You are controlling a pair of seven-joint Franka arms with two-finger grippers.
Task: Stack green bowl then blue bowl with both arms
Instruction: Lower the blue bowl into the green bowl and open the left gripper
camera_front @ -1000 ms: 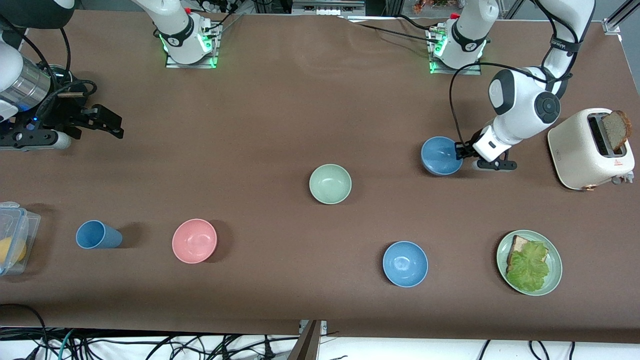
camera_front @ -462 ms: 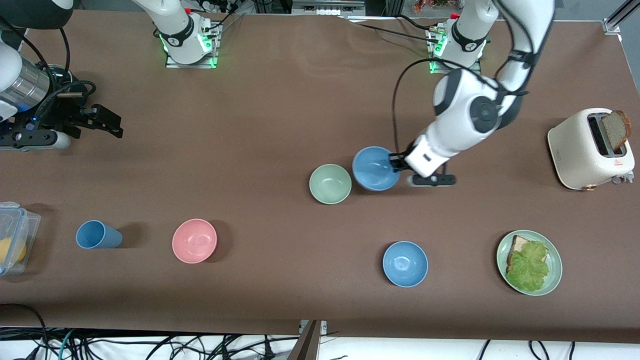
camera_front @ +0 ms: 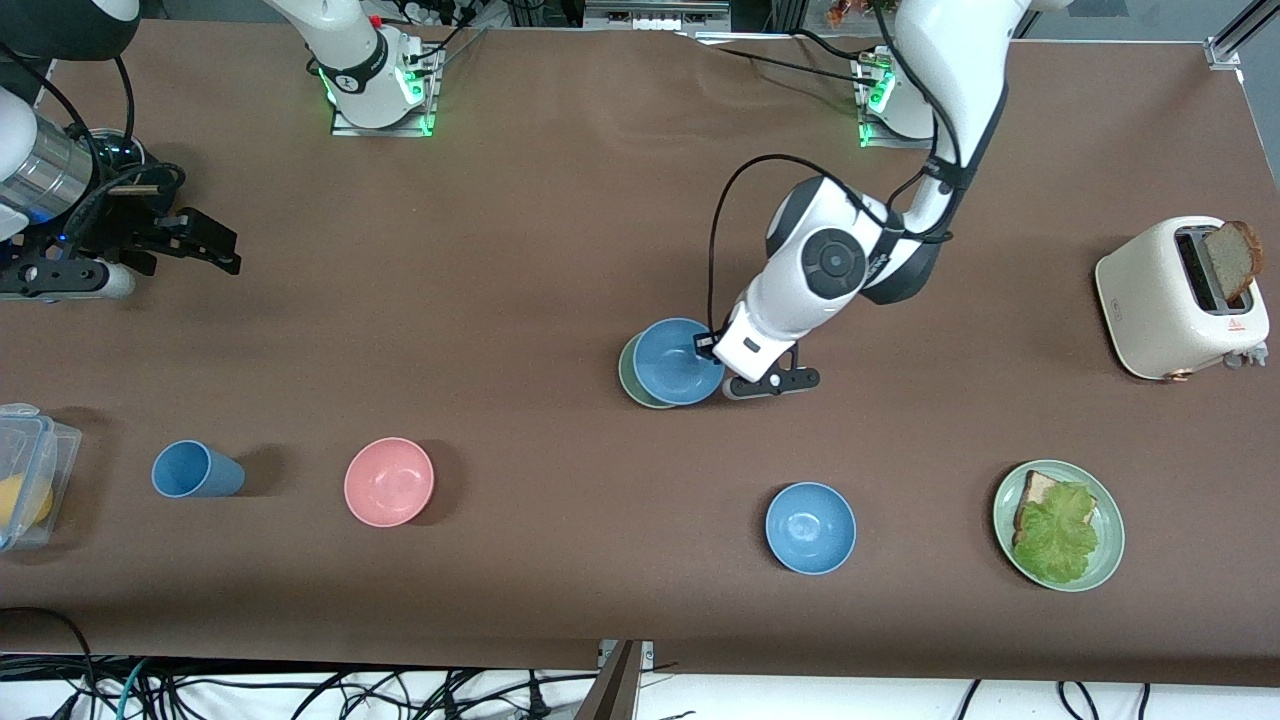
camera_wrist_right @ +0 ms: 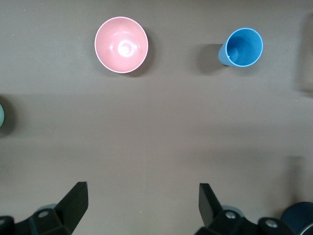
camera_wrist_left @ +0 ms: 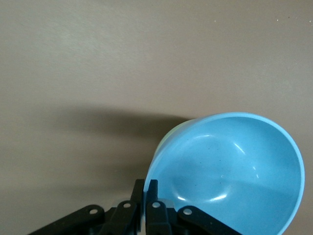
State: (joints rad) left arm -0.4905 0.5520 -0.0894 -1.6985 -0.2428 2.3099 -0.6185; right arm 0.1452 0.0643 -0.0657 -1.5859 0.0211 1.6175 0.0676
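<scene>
My left gripper (camera_front: 708, 346) is shut on the rim of the blue bowl (camera_front: 677, 361) and holds it over the green bowl (camera_front: 632, 378), which shows only as a sage crescent under it at mid table. In the left wrist view the fingers (camera_wrist_left: 152, 188) pinch the blue bowl's (camera_wrist_left: 230, 171) rim, and a sliver of the green bowl (camera_wrist_left: 171, 134) shows past its edge. My right gripper (camera_front: 205, 245) waits open and empty at the right arm's end of the table; its open fingers (camera_wrist_right: 74, 196) show in the right wrist view.
A brighter blue bowl (camera_front: 810, 527) and a green plate with bread and lettuce (camera_front: 1059, 525) lie nearer the front camera. A pink bowl (camera_front: 389, 481), a blue cup (camera_front: 195, 470) and a clear container (camera_front: 28, 470) lie toward the right arm's end. A toaster (camera_front: 1180, 298) stands at the left arm's end.
My left gripper has carried the blue bowl from near the toaster across to over the green bowl, now covering most of it. The right arm has barely moved.
</scene>
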